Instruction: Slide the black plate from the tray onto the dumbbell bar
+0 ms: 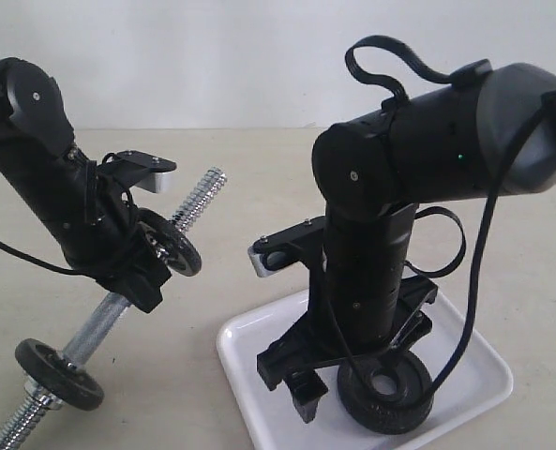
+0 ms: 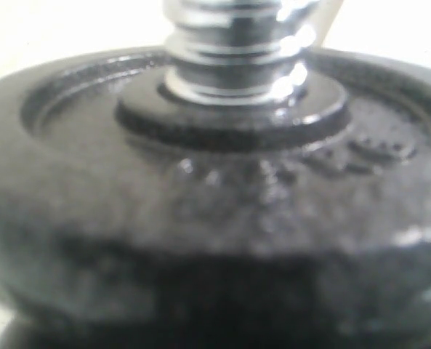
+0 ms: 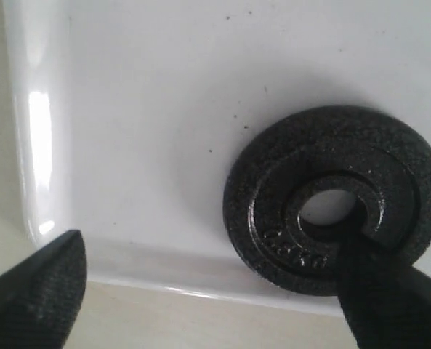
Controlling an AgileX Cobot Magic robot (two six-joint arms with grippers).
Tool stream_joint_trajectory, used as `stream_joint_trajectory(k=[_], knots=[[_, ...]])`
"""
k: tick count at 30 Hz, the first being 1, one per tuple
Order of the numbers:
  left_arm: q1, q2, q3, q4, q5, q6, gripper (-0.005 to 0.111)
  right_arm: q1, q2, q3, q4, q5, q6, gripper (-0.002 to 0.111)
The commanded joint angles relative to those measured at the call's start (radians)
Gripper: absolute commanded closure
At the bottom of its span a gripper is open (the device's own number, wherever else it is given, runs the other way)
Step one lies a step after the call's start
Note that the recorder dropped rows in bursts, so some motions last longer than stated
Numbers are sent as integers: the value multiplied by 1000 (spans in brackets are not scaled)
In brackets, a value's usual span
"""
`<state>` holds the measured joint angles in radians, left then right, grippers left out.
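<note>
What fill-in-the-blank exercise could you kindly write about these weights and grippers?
The black plate lies ____ in the tray.
The right gripper above it is ____.
The left gripper holds the dumbbell bar, which carries ____ discs.
Missing: flat; open; two.

The plain beige matte bench [image 1: 259,187] carries 1 glossy white rectangular tray with rounded corners [image 1: 245,352], lying flat at the near right. At the near left, a tilted chrome threaded dumbbell bar [image 1: 97,326] slopes down, and its lower round black iron disc [image 1: 57,373] seems to rest on the bench.
</note>
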<state>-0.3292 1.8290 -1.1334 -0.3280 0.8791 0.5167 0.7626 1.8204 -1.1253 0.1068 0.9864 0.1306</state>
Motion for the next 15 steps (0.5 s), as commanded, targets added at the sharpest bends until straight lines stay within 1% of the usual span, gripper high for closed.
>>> stream_joint_trajectory(k=[1, 15], knots=[[-6, -59, -24, -50, 7, 6, 102, -5, -9, -3, -11, 12, 5, 26], [-6, -59, -24, -50, 5, 7, 102, -5, 46, -3, -8, 29, 19, 26]])
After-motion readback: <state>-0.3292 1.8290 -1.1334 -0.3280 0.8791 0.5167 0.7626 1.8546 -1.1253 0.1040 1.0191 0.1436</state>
